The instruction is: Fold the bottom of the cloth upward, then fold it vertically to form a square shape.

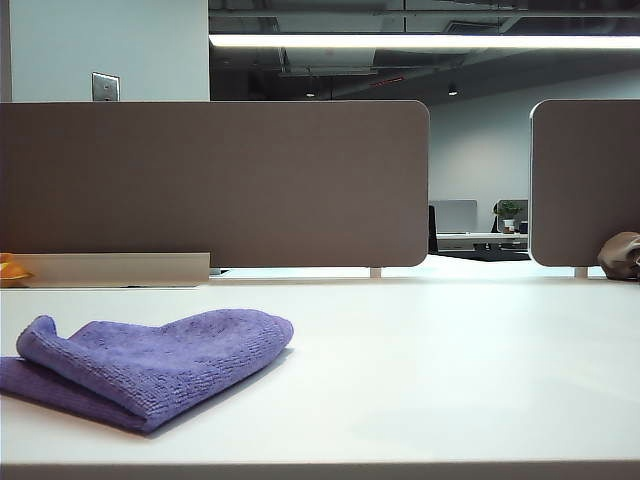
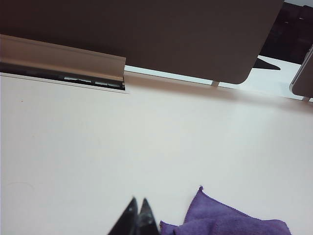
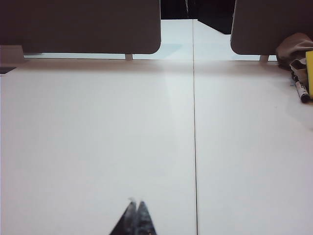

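Note:
The cloth [image 1: 150, 362] is a purple fuzzy towel lying folded over itself at the front left of the white table [image 1: 430, 350], with one corner curled up at its left end. In the left wrist view a corner of the cloth [image 2: 230, 223] lies just beside my left gripper [image 2: 139, 200], whose black jaws are shut and empty, apart from the fabric. My right gripper [image 3: 135, 202] is shut with nothing in it, over bare white table beside a thin seam line [image 3: 194, 147]. Neither arm shows in the exterior view.
Brown divider panels [image 1: 215, 180] stand along the table's far edge. A beige rail [image 1: 110, 268] and an orange object [image 1: 12, 270] sit at the back left. A brownish-grey lump [image 1: 620, 255] lies at the back right, with a marker [image 3: 301, 90] and a yellow item [image 3: 309, 73] nearby.

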